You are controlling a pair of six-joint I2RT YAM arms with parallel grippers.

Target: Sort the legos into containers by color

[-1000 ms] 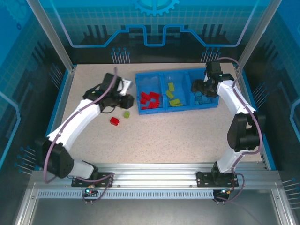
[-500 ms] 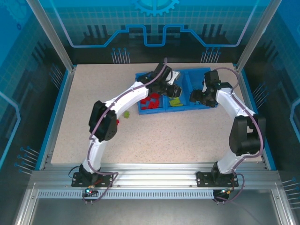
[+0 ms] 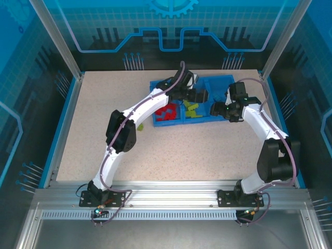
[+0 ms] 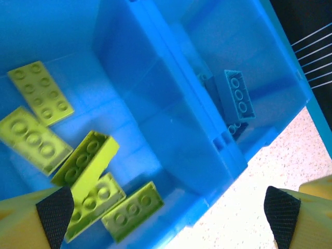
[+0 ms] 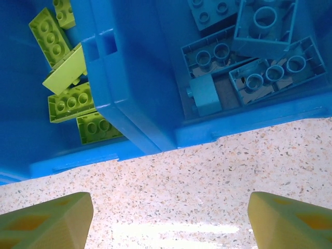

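From the top external view, the blue tray (image 3: pixel 167 123) is seen at the far middle of the desk (image 3: pixel 207 150). Red bricks (image 3: pixel 166 110) lie in its left compartment and yellow-green bricks (image 3: pixel 193 110) in its middle one. The left end effector (image 3: pixel 199 96) is stretched out over the tray, near the wall between the middle and right compartments. The right end effector (image 3: pixel 218 110) hangs by the right compartment's near wall. One loose yellow-green brick (image 3: pixel 140 126) is made out on the desk beside the left arm's elbow, close to the tray's left near corner.

In the left wrist view, the left end effector (image 4: pixel 168 218) is shown spread wide with nothing between its pads. Five yellow-green bricks lie below it in the middle compartment, one of them tilted on edge (image 4: pixel 85 161) across its neighbours. Blue bricks (image 4: pixel 238 93) are glimpsed beyond the dividing wall.

In the right wrist view, the right end effector (image 5: pixel 168 223) is likewise spread and empty, held over bare desk just in front of the tray's near wall. A heap of blue bricks (image 5: pixel 249 57) is seen in the right compartment.

The step in hand is judged to be a drop into the middle compartment, with sorting nearly done. The next move calls for the left arm to be drawn back to the loose brick, lowered astride it and closed.
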